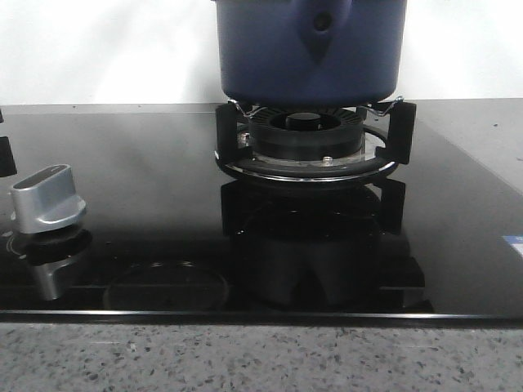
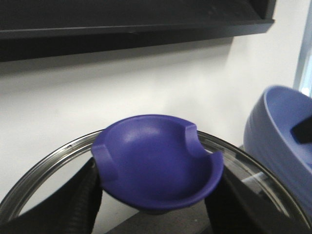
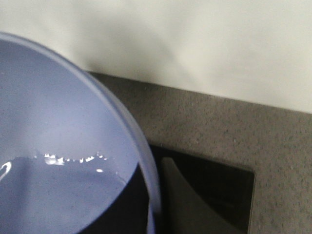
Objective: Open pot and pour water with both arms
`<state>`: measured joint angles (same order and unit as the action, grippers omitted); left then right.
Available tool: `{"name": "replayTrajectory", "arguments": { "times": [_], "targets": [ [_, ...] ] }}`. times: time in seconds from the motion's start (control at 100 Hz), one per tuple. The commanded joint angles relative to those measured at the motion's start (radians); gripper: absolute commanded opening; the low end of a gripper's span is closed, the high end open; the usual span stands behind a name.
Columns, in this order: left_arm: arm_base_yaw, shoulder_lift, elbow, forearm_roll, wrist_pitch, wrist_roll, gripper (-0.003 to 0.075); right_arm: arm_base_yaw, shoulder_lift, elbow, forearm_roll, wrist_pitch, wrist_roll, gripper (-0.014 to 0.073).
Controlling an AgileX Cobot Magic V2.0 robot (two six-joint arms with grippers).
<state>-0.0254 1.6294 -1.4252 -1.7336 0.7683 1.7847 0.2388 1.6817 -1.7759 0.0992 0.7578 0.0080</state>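
The pot rests on the burner stand near the counter's far edge, water inside. The left tool clasps the glass lid by its knob. The right tool's grip I cannot tell. Putting down the lid comes next, then pouring, needing a slow tilt.

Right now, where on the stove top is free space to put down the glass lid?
The black glass between the silver knob and the burner stand is bare, as is the strip right of the stand up to the grey counter. The burner itself is crowded: the pot sits on its stand.
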Motion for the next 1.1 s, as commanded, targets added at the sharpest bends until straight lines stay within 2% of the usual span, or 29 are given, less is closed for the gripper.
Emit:
{"name": "replayTrajectory", "arguments": {
  "times": [0.0, 0.14, 0.28, 0.43, 0.66, 0.98, 1.09],
  "targets": [
    [0.018, -0.059, -0.040, -0.113, 0.058, -0.010, 0.0211, 0.018, -0.087, 0.045, -0.031, -0.230, -0.008, -0.0046],
    [0.020, -0.059, -0.040, -0.115, 0.061, -0.010, 0.0211, 0.053, -0.145, 0.220, -0.110, -0.492, -0.008, -0.0046],
    [0.020, -0.059, -0.040, -0.115, 0.062, -0.010, 0.0211, 0.063, -0.191, 0.390, -0.125, -0.758, -0.008, -0.0046],
    [0.020, -0.059, -0.040, -0.115, 0.070, -0.010, 0.0211, 0.063, -0.222, 0.517, -0.142, -0.967, -0.008, -0.0046],
    [0.020, -0.059, -0.040, -0.115, 0.082, -0.010, 0.0211, 0.063, -0.229, 0.605, -0.161, -1.192, -0.008, -0.0046],
    [0.020, -0.059, -0.040, -0.115, 0.088, -0.010, 0.0211, 0.061, -0.225, 0.653, -0.161, -1.410, -0.008, -0.0046],
    [0.020, -0.059, -0.040, -0.115, 0.088, -0.010, 0.0211, 0.061, -0.214, 0.672, -0.161, -1.490, -0.053, -0.0046]
  ]
}}
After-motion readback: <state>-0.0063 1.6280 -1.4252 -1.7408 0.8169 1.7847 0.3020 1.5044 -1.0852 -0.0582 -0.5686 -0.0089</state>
